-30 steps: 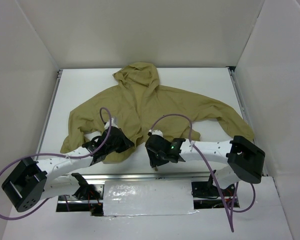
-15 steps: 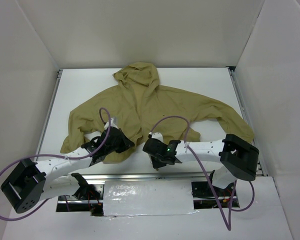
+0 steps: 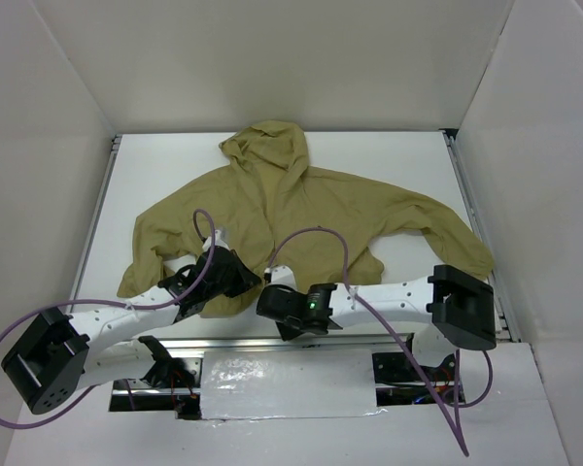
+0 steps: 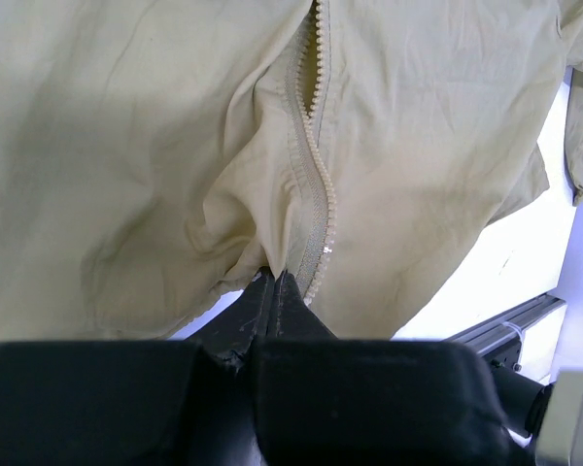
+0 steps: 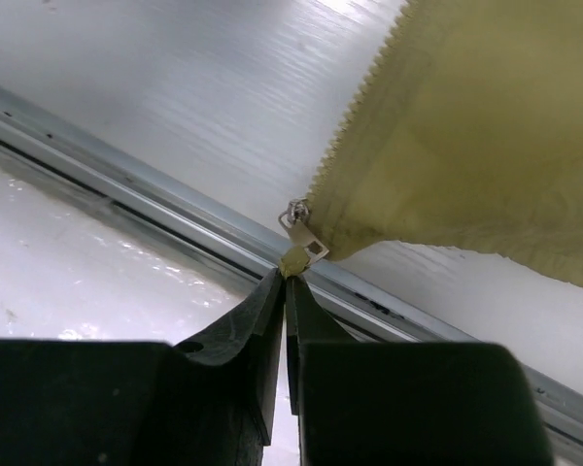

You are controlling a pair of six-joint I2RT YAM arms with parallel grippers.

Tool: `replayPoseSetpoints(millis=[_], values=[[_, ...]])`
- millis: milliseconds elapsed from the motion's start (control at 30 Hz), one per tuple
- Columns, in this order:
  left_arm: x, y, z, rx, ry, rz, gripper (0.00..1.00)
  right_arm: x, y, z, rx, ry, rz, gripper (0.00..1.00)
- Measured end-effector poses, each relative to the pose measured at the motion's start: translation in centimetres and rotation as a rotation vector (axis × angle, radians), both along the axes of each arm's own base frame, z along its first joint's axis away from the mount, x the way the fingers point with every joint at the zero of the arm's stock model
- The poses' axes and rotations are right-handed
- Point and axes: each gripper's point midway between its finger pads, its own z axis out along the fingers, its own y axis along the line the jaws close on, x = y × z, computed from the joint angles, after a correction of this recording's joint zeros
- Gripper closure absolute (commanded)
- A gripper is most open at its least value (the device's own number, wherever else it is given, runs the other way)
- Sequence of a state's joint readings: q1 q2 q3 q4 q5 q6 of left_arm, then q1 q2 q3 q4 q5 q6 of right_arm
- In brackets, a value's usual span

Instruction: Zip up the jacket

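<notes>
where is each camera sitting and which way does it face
Top external: fixed above and behind the bases, looking down at the table and the spread jacket; the left arm and right arm show.
Left wrist: on the left arm, looking along the closed left gripper at the zipper teeth; it pinches fabric just below them.
Right wrist: on the right arm, looking past the closed right gripper at the zipper slider and the table's metal rail.
Shared: both wrist views show the jacket's zipper near the hem.
</notes>
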State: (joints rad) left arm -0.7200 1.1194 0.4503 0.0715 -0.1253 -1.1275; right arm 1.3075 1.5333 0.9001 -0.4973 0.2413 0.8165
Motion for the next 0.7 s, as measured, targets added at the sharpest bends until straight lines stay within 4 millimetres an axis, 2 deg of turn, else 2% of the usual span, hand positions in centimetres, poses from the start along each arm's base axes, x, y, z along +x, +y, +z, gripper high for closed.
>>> replayPoseSetpoints(millis=[100,233,300,433,567,700], values=[[0.0,0.0,0.0,0.001,0.001,0.000,1.00,-0.3,0.9,0.3,-0.009,-0.015,0.020,0.85],[0.0,0.0,0.0,0.001,0.001,0.000,1.00,-0.9,0.6,-0.7,-0.065,-0.009,0.034,0.71],[0.0,0.0,-0.1,0.002,0.002,0.000,1.00,-1.2,0.3,-1.3,-0.090,-0.001,0.040,0.67],[-0.1,0.1,-0.1,0.003,0.003,0.001,1.00,-2.4,0.4,-1.9,-0.108,0.016,0.074,0.65],[0.0,0.1,0.0,0.001,0.001,0.001,1.00,-3.4,1.6,-1.5,-0.066,0.037,0.111,0.65],[-0.1,0.1,0.0,0.003,0.003,0.001,1.00,-3.4,2.0,-0.3,0.001,0.033,0.108,0.60]])
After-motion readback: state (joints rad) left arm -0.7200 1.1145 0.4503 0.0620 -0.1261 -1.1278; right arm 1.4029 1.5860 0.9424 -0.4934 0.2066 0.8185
